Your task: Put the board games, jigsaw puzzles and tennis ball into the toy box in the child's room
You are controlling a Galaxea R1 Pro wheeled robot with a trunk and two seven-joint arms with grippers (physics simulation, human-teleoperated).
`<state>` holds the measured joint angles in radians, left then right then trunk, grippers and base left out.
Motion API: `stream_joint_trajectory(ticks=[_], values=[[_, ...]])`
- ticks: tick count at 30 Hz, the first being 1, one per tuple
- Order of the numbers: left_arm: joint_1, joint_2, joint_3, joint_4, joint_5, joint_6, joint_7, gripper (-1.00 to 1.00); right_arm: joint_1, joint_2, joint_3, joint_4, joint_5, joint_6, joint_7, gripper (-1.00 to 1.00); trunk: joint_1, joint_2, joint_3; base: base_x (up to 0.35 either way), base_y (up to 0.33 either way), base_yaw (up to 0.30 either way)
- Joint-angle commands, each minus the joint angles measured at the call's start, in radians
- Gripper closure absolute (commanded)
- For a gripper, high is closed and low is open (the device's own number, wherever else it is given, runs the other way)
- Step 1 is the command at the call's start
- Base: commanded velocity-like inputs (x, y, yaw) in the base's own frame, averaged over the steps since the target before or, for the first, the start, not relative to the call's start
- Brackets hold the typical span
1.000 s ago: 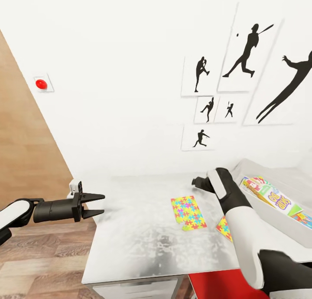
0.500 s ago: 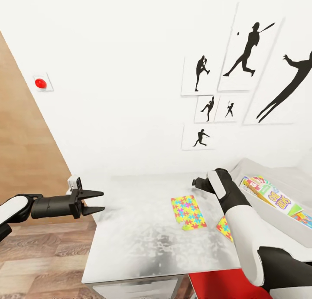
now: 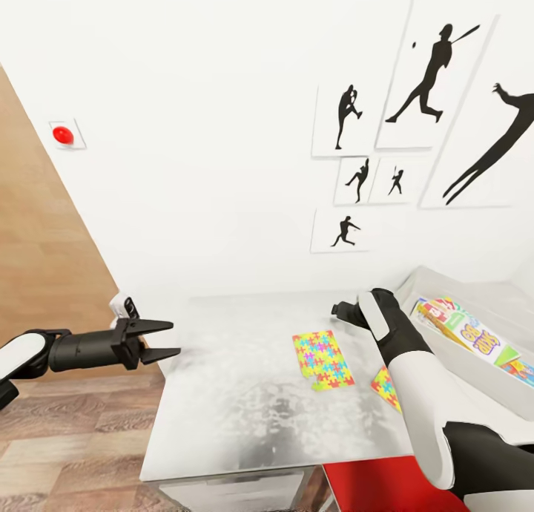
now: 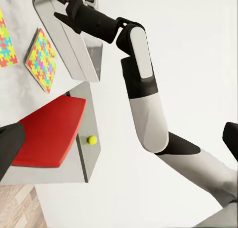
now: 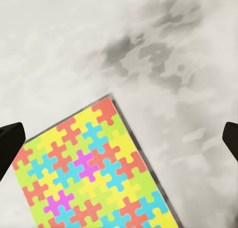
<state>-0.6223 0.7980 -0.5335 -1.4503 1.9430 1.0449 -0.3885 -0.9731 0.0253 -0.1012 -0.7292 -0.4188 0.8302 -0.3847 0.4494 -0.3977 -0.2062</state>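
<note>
Head view: left gripper (image 3: 162, 339) off the table (image 3: 245, 415) edge at 9 o'clock, jaws apart, empty. Right gripper (image 3: 339, 309) over the tabletop beside the toy box (image 3: 475, 367), jaw state cannot be told. One jigsaw puzzle (image 3: 323, 359) flat mid-table, second jigsaw puzzle (image 3: 386, 388) partly behind right arm. Board games (image 3: 475, 337) in the toy box at 3 o'clock.

Left wrist view: tennis ball (image 4: 91, 139) on a grey surface beside a red chair seat (image 4: 49, 136).

Right wrist view: jaws wide apart above a jigsaw puzzle (image 5: 91, 171).

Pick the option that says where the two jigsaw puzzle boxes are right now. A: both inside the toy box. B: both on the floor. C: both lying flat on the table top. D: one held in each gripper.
C: both jigsaw puzzles lie flat on the table, outside the toy box.
</note>
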Motion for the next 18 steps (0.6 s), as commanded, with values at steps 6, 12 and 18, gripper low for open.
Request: stream_joint_trajectory(ticks=[6,12,18], values=[[-0.002,0.003,-0.01,-0.001,-0.007,0.0,-0.062,-1.0,-0.001,0.003,-0.003,-0.001,-0.011,0.001,-0.009,-1.0,0.001,-0.002,-0.012,0.0,0.0,0.0],[-0.002,0.004,-0.01,-0.001,-0.007,0.0,-0.072,-1.0,-0.001,0.01,-0.003,-0.001,-0.011,0.002,-0.007,-1.0,0.001,-0.002,-0.022,0.0,0.0,0.0],[-0.002,0.006,-0.01,-0.001,-0.007,0.0,-0.073,-1.0,-0.001,0.012,-0.003,-0.001,-0.011,0.003,-0.001,-1.0,0.001,-0.002,-0.032,0.0,0.0,0.0]])
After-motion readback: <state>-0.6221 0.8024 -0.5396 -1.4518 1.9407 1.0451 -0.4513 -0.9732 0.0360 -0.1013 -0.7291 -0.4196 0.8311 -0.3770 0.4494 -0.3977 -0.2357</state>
